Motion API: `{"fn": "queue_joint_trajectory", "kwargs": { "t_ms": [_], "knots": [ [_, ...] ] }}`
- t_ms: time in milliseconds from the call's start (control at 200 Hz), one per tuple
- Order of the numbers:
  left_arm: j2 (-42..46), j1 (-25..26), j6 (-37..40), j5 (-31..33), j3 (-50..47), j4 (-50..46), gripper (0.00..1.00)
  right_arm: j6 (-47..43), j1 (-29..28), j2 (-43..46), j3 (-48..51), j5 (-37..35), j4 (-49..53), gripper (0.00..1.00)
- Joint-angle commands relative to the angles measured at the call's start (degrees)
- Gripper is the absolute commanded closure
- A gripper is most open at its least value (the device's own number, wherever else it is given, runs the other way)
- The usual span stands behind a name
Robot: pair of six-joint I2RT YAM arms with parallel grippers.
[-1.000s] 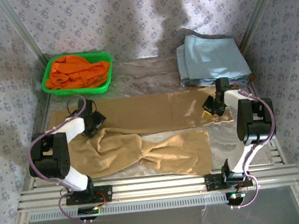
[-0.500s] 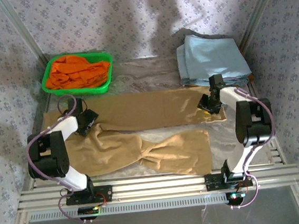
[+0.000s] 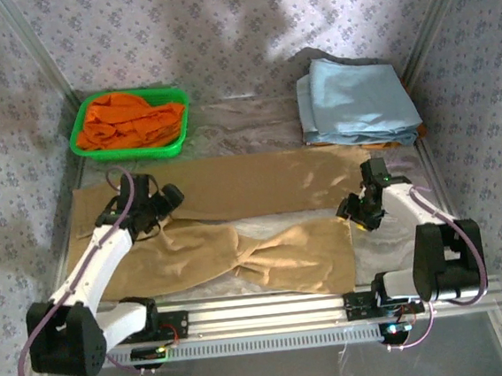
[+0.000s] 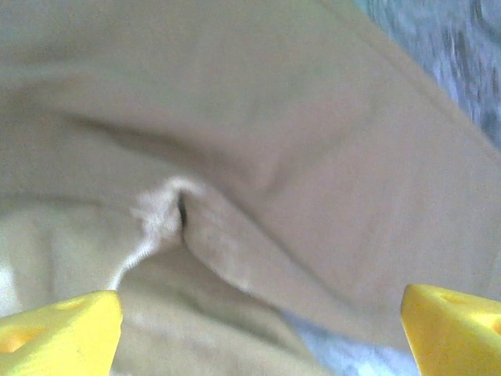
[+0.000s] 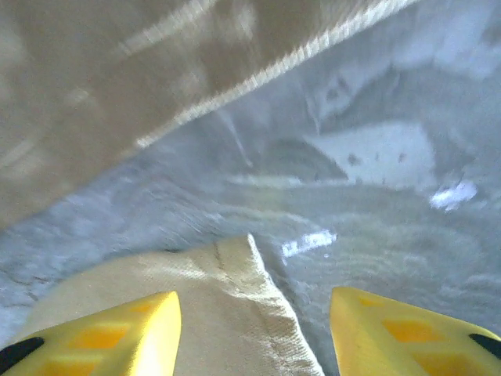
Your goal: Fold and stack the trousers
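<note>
The right gripper hangs low with its yellow fingers spread. A corner of the near leg's cuff lies between them, not yet pinched. That cuff belongs to the tan thin-cloth long trousers, which lie crosswise on the table. Their far leg is flat and straight, and their near leg is twisted at mid-length. In the overhead view the right gripper sits at the trousers' right end, in the gap between the two cuffs.

The left gripper is also spread wide, and it hovers over the trousers near their left end. Below it a pale puckered seam shows where the legs part. It is probably the crotch, though the wrist view is too blurred to be sure. From above, the left gripper lies over the inner edge of the far leg.

The step appears to be taking the near leg at both ends to lay it on the far one. To do that well, the right fingers should close on the cuff corner through both layers. The left should take the cloth just beside the seam. Both should then lift together so the twist drops out before the edges are matched.

Beyond the trousers' far left stands a green plastic basket of orange cloth, and beyond their far right a stack of light blue garments.
</note>
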State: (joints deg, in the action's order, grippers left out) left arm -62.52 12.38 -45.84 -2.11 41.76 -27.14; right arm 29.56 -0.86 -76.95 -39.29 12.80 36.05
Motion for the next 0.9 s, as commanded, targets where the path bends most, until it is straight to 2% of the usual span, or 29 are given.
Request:
{"fn": "queue_joint_trajectory", "kwargs": {
  "t_ms": [0,85,195,270,655,785,894],
  "knots": [
    [3.0,1.7,0.8,0.7,-2.6,-5.5,0.08,0.6,-0.8,-2.3,0.8,4.0,-1.4,0.50],
    [5.1,2.3,1.0,0.6,-3.6,-6.4,0.08,0.7,-1.4,-2.8,1.0,3.7,-1.4,0.61],
    [6.8,2.4,1.5,0.8,-3.8,-7.8,0.09,0.6,-1.3,-1.1,0.8,2.8,-1.2,0.87],
    [7.7,2.4,2.1,0.5,-3.3,-8.7,0.09,0.3,-1.2,0.9,-0.1,1.4,0.0,1.00],
    [9.5,5.3,5.6,-1.1,1.9,-13.8,0.12,-0.8,-1.1,14.3,-11.9,-4.4,10.0,1.00],
    [7.9,6.5,5.8,-1.3,3.1,-13.5,0.13,-1.7,-1.7,14.5,-19.1,-5.1,11.7,1.00],
    [7.1,7.1,5.7,-1.3,3.5,-12.9,0.13,-2.1,-3.0,10.3,-26.1,-5.9,10.4,1.00]
  ]
}}
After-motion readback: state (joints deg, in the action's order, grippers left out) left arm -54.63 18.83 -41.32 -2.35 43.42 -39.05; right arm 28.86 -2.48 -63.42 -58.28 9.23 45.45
